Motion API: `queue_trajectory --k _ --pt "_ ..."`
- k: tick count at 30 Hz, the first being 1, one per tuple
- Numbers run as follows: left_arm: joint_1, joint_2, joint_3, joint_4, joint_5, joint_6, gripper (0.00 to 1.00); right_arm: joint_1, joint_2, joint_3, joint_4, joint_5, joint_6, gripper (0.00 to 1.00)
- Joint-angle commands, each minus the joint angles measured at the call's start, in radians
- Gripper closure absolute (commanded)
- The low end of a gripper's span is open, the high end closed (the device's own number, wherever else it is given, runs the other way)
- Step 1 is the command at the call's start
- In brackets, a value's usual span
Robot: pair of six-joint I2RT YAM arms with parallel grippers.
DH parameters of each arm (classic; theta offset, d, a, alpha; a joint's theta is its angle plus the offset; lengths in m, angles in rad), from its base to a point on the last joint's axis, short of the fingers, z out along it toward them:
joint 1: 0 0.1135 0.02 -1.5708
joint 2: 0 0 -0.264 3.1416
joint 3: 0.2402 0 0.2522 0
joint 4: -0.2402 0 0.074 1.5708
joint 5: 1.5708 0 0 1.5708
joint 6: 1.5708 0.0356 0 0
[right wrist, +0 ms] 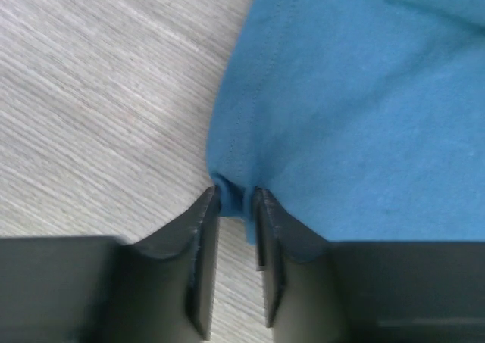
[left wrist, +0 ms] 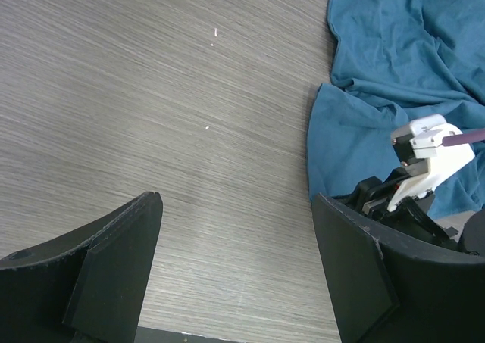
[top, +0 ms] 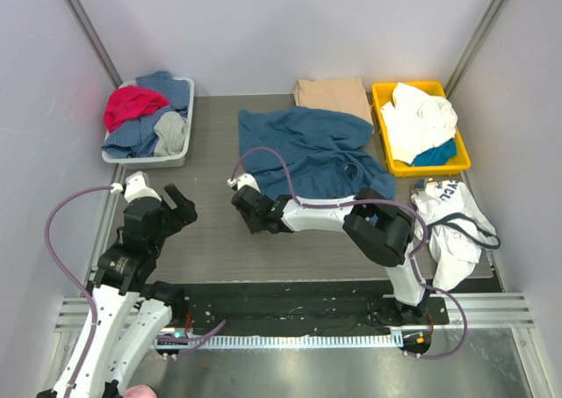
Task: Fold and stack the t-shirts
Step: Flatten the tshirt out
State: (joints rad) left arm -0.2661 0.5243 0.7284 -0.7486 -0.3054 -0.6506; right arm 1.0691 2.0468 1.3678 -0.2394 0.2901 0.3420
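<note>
My right fingers (right wrist: 198,241) pinch the hem of the teal shirt (right wrist: 356,116); my left gripper (top: 173,206) gapes empty. The tan shirt (top: 332,94) sits folded at twelve o'clock; teal not yet folded.

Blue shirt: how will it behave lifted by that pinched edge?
Likely floppy: the blue shirt lies rumpled in soft folds, so it should drape and trail. The right gripper pinches only a thin edge fold; it might slip out.

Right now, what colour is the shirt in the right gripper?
Teal-blue; the shirt in the right gripper shows best in the right wrist view.
</note>
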Motion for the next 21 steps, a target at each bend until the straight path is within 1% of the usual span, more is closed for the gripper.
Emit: queue_trajectory --k 1,2,3,6,8,10,14,15,16,18,19,20,21 --pt "0.001 0.025 0.000 0.057 -0.017 -0.003 0.15 -0.015 0.023 -0.078 -0.006 -0.012 0.022 0.74" --pt "0.001 0.031 0.002 0.060 -0.017 -0.003 0.15 -0.017 0.018 -0.088 -0.003 -0.012 0.025 0.77" --pt "0.002 0.036 0.003 0.064 -0.017 -0.004 0.15 -0.018 0.006 -0.113 0.000 -0.011 0.034 0.84" --pt "0.001 0.063 0.003 0.098 -0.020 -0.007 0.15 -0.021 -0.037 -0.163 0.005 -0.012 0.048 0.93" --pt "0.001 0.101 0.003 0.152 -0.015 -0.014 0.15 -0.021 -0.072 -0.199 -0.003 -0.012 0.074 0.99" --pt "0.001 0.147 0.009 0.225 0.014 -0.020 0.15 -0.020 -0.146 -0.258 -0.021 -0.016 0.112 0.99" --pt "0.002 0.308 0.068 0.337 0.069 -0.027 0.15 -0.017 -0.296 -0.364 -0.075 -0.008 0.187 0.99" --pt "0.001 0.386 0.080 0.357 0.074 -0.027 0.14 -0.015 -0.327 -0.396 -0.095 -0.002 0.201 0.99" --pt "0.001 0.420 0.092 0.398 0.075 -0.027 0.13 -0.012 -0.386 -0.409 -0.136 0.006 0.213 0.99" --pt "0.001 0.524 0.130 0.443 0.088 -0.029 0.13 0.000 -0.439 -0.436 -0.188 0.035 0.255 0.99" --pt "0.002 0.561 0.143 0.486 0.089 -0.027 0.13 0.005 -0.470 -0.443 -0.243 0.041 0.265 0.99" --pt "0.002 0.595 0.167 0.505 0.091 -0.029 0.13 0.009 -0.522 -0.449 -0.270 0.047 0.291 0.99" --pt "0.002 0.668 0.181 0.544 0.089 -0.024 0.13 0.020 -0.551 -0.455 -0.297 0.052 0.305 0.99"
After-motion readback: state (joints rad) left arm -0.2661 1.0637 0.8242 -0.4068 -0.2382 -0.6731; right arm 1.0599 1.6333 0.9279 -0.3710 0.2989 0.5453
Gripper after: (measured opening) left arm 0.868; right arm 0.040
